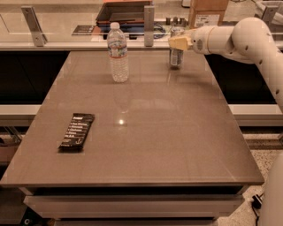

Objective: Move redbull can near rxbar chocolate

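The redbull can (176, 58) is held upright just above the table (177, 132) near its far right edge. My gripper (178, 43) reaches in from the right and sits at the can's upper part, covering it; the can's base is slightly off the table. The rxbar chocolate (77, 131), a flat black bar with white text, lies near the table's front left, far from the can.
A clear plastic water bottle (118, 53) stands at the far middle-left of the table. Behind the table runs a counter with metal posts (149, 20), a dark tray (126, 11) and a cardboard box (208, 12). My white arm (247, 39) spans the right side.
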Controlling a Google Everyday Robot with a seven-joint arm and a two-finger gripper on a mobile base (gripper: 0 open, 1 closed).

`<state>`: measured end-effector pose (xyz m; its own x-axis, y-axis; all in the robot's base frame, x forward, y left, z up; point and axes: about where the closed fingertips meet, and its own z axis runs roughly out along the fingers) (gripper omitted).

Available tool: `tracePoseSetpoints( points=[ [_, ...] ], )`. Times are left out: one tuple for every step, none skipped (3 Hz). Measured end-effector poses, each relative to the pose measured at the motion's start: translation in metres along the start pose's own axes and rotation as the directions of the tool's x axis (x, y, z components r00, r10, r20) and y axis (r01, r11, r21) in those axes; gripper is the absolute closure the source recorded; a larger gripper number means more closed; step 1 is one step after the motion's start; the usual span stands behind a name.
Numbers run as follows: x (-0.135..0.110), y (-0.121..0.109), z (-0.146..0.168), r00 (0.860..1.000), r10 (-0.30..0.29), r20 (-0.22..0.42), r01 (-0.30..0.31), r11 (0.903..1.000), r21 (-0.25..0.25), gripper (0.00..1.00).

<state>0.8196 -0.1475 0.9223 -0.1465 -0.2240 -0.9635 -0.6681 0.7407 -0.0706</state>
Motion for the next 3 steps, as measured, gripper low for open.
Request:
tracePoseSetpoints(
  points=[
    [-0.013, 0.016, -0.012, 1.0, 0.002, 0.008, -0.002, 1.0, 0.003, 1.0],
    [-0.023, 0.039, -0.024, 1.0, -0.005, 0.019, 0.005, 1.0, 0.005, 1.0],
    [-0.026, 0.072, -0.033, 1.0, 0.001, 0.012, 0.0, 0.9999, -0.015, 1.0]
  ],
)
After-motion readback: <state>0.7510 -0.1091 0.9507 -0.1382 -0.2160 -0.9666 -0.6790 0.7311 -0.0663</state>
